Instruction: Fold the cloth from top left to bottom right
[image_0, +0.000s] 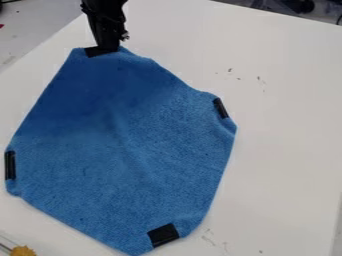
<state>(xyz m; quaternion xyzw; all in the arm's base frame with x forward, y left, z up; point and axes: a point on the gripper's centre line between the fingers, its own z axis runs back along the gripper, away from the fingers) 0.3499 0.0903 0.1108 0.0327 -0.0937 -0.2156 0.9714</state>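
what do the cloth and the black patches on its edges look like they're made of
The cloth looks like soft microfiber or terry fabric, matte, judging by its fuzzy nap and gentle creases. The patches are probably tape, smooth and flat black with straight-cut edges.

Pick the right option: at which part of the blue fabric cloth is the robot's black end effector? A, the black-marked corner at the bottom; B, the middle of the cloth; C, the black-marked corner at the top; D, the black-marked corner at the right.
C: the black end effector is at the top corner of the blue fabric cloth, right by the black patch there.
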